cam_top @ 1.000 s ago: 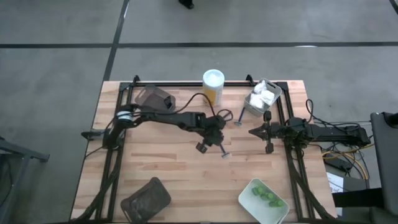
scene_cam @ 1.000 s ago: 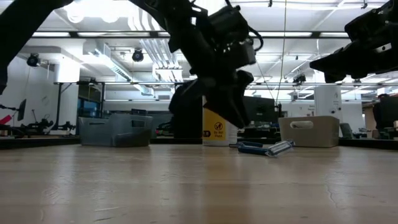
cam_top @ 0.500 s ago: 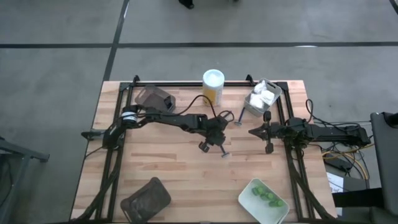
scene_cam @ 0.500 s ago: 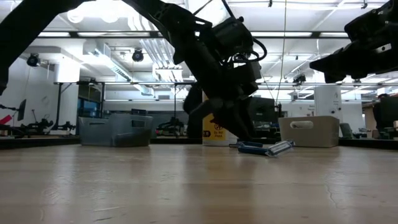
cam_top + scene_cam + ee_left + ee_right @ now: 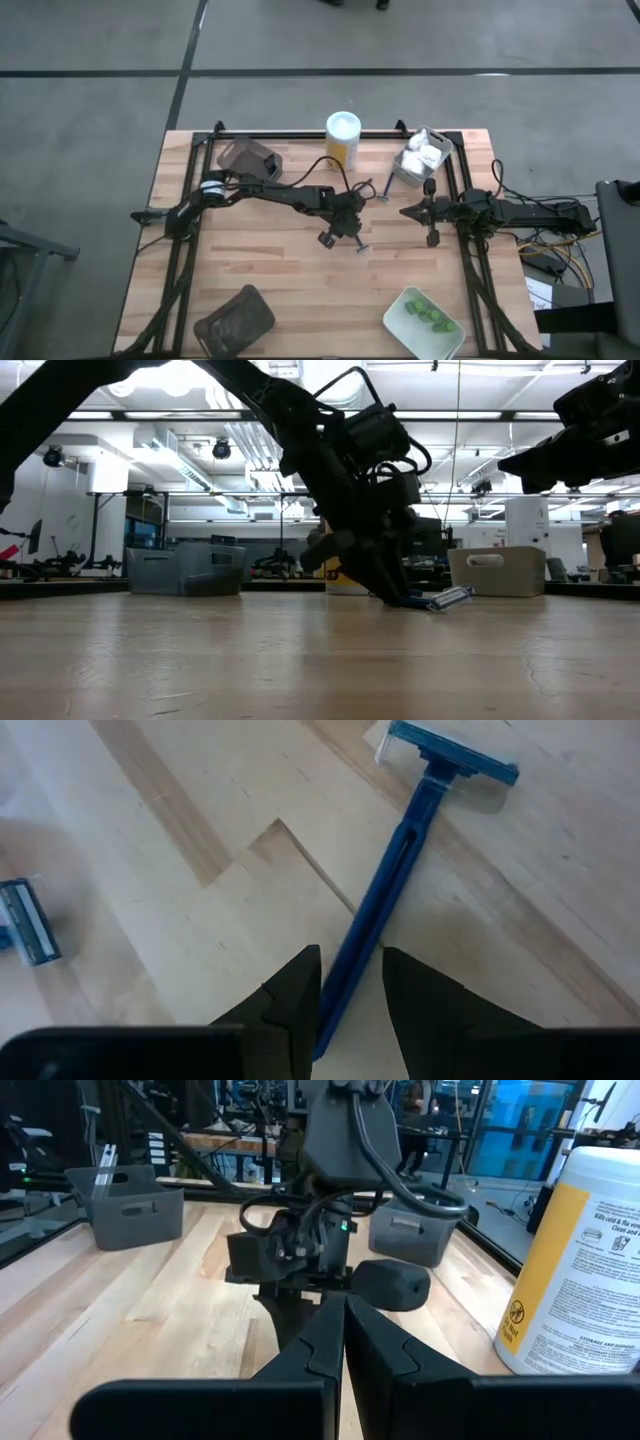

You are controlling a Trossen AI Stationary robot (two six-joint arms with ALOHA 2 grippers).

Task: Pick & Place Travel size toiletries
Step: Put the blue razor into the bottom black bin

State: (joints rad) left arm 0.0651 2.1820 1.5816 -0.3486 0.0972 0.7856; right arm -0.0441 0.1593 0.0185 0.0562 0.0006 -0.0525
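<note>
A blue razor (image 5: 405, 870) lies flat on the wooden table near its middle (image 5: 358, 241), head toward the near right. My left gripper (image 5: 350, 958) hangs over the handle's free end, open, slanting down, one finger on each side of it (image 5: 343, 226). A second razor (image 5: 385, 189) lies farther back, right of a yellow white-capped bottle (image 5: 343, 136). White packets fill a pale tray (image 5: 420, 158). Green pieces lie in a white tray (image 5: 423, 314). My right gripper (image 5: 431, 213) waits shut at the right edge. My left gripper straddles the razor handle near its free end (image 5: 345, 982), fingers slanting down from the table's left and lying roughly along the handle. The handle runs close beside one finger (image 5: 298, 995); whether it touches cannot be told. The razor lies flat on the table.
One dark tray (image 5: 250, 157) stands at the far left, another (image 5: 235, 318) at the near left. A black rail (image 5: 300, 134) runs along the far edge. Bare wood lies between the razor and the near trays.
My left gripper has sunk toward the table, down over the razor's handle, with the gap between its fingers unchanged. The razor has stayed where it was.
</note>
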